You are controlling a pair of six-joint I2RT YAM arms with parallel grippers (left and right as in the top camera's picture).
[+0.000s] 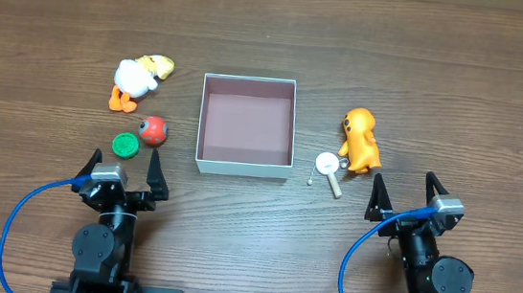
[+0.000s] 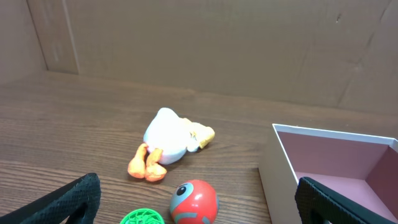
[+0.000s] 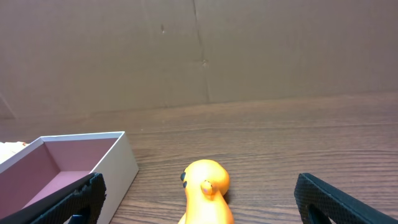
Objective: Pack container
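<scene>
The container (image 1: 247,126) sits near the middle of the wooden surface (image 1: 273,23), square to the table edges, open side up, its pink floor bare between thin white walls. Just off its right wall, near the front corner, lies a small white round piece with a short tan peg (image 1: 329,166), and touching that from the right is an orange duck-like figure (image 1: 361,139). To the left of the container, a red ball (image 1: 153,130) rests close to a green ridged disc (image 1: 126,144); farther back, a white duck with orange feet (image 1: 131,82) lies on its side against a yellow piece (image 1: 158,63). The left claw (image 1: 126,158) hangs near the front edge, just in front of the disc and ball, fingers spread wide with nothing between them. The right claw (image 1: 404,179) is likewise spread and empty, in front of the orange figure
</scene>
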